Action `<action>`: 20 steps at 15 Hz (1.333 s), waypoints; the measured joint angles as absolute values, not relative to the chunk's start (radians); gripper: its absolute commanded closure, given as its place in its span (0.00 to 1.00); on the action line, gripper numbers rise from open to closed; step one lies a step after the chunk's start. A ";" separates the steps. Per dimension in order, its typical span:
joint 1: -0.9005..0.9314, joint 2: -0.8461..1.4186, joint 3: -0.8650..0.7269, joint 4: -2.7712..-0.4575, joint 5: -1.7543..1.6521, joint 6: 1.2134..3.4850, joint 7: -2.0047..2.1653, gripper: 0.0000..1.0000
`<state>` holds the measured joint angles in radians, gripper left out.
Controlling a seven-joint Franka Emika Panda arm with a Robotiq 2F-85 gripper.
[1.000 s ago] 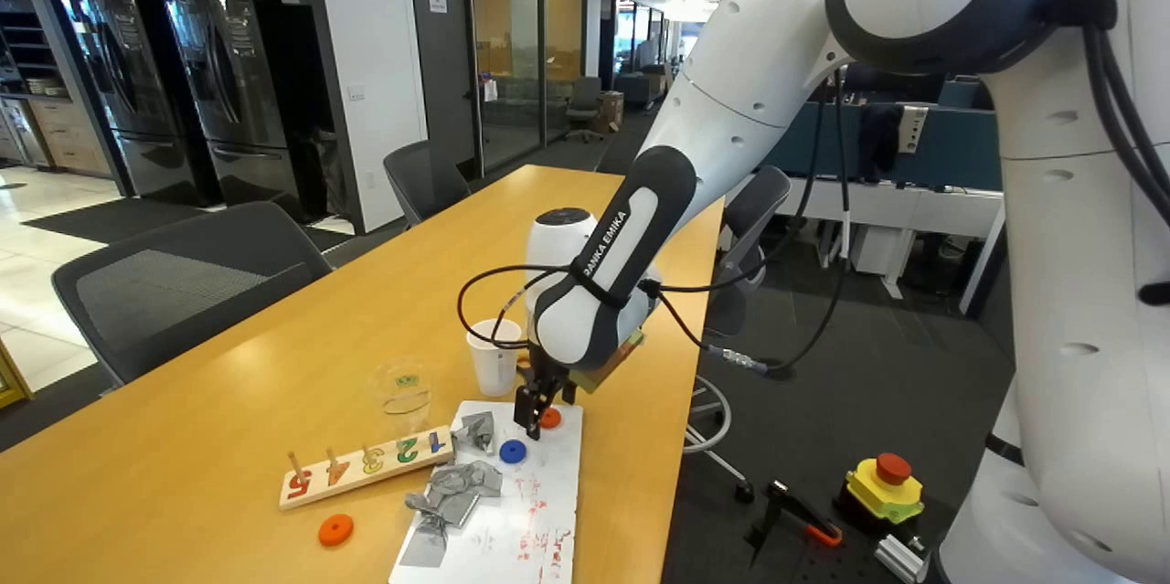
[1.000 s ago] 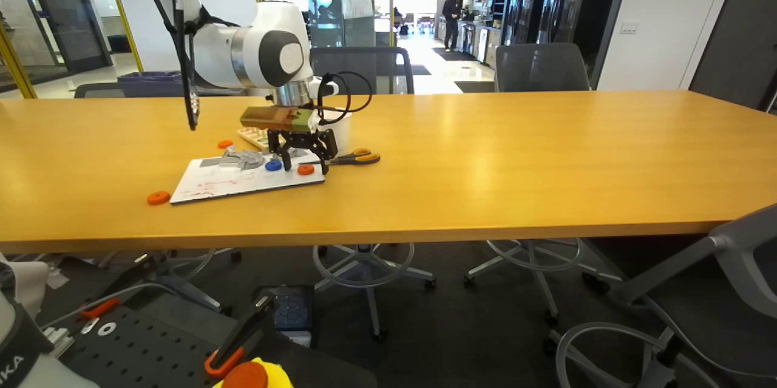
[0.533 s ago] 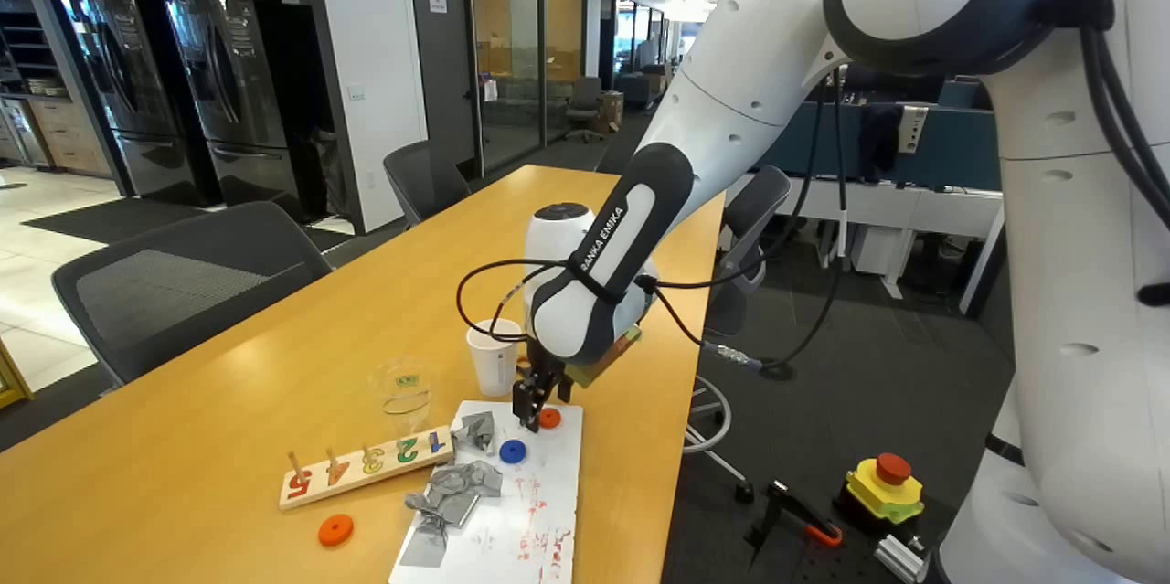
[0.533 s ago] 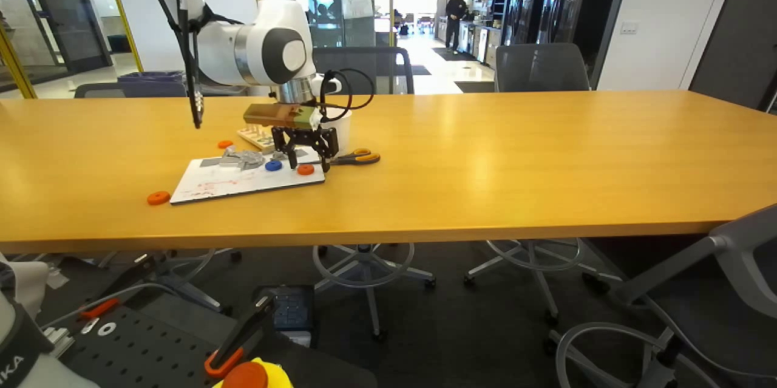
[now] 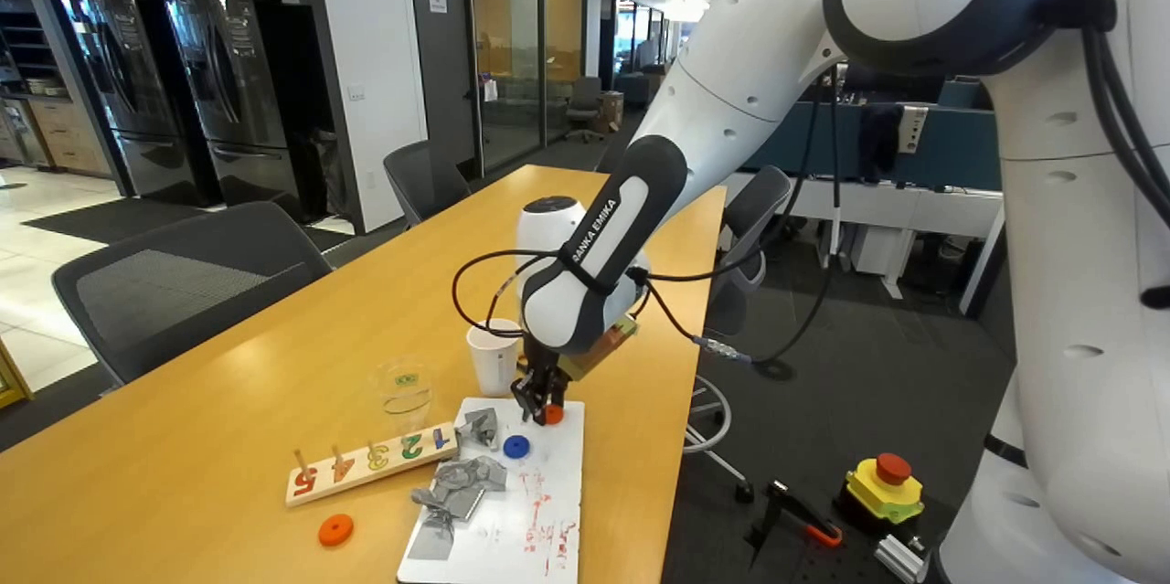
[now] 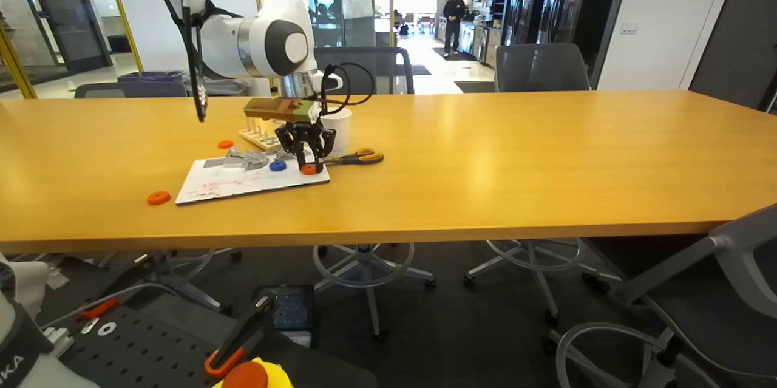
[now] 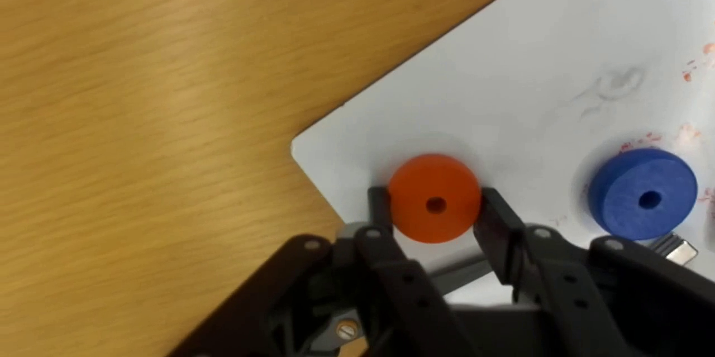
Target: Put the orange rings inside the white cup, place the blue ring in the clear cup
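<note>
- My pincer (image 7: 435, 206) is narrow: it holds an orange ring (image 7: 434, 181) by two opposite sides.
- This ring is close to one corner of the white board (image 7: 503, 83); whether it touches the board below, I cannot tell.
- The blue ring (image 7: 645, 198) lies flat on the same board, farther from this corner, apart from my pincer.
- A second orange ring (image 5: 335, 530) lies flat on the table (image 6: 546, 163), near one long edge of the wooden peg board (image 5: 361, 472), at the end which has the red 5.
- A third orange ring (image 6: 158, 198), which I see in an exterior view, lies on the table just beside another corner of the white board.
- The white cup (image 5: 494, 365) stands upright on the table, just beyond the short edge of the white board that is close to my pincer.
- The clear cup (image 5: 407, 403) stands also on the table, near the other long edge of the peg board.
- Grey crumpled pieces (image 5: 471, 474) lie on the white board, along one long edge.
- Scissors (image 6: 358, 159) lie near the short edge by the white cup.
</note>
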<state>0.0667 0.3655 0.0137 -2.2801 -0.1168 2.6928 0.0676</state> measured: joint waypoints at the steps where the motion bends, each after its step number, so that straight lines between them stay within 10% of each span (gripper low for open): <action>1: 0.069 0.365 0.009 -2.274 -0.118 2.686 0.072 0.83; 20: 0.112 0.213 -0.014 -2.122 -0.219 2.524 0.168 0.83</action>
<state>0.1123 0.2132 -0.0141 -2.1221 -0.2185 2.5235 0.1675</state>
